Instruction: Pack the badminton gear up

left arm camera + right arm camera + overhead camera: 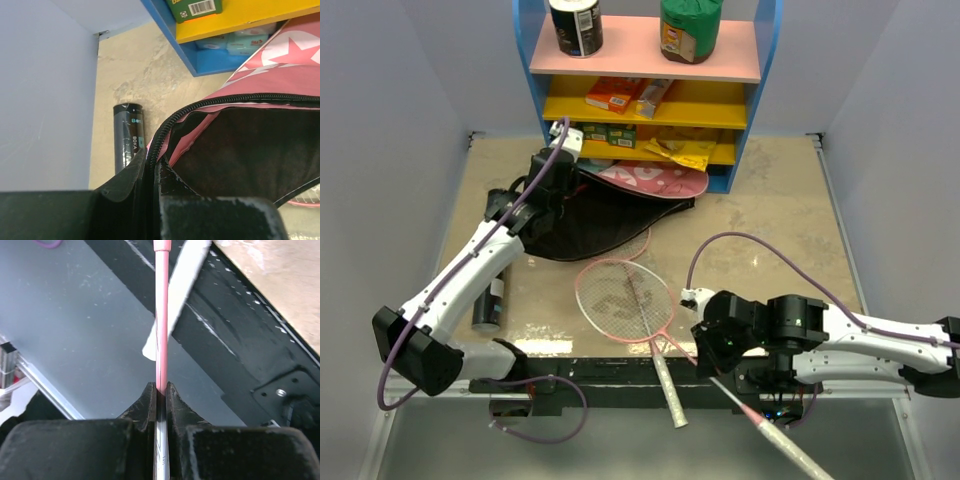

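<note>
Finding: right end effector (159, 390) clenched on 1 racket shaft (161, 315) at the surface's (790, 220) near edge. Shaft judged light, springy, slippery; grip nearer the handle preferable. Left end effector (150, 172) pinches the soft bag (280, 80) rim open.

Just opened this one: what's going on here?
Two arms are packing badminton gear. The left gripper is shut on the zipper edge of the pink bag, holding its mouth open. The right gripper is clamped on the thin shaft of one racket at the front edge of the table. The other racket lies loose between the arms, and the black tube lies beside the left arm, outside the bag.
</note>
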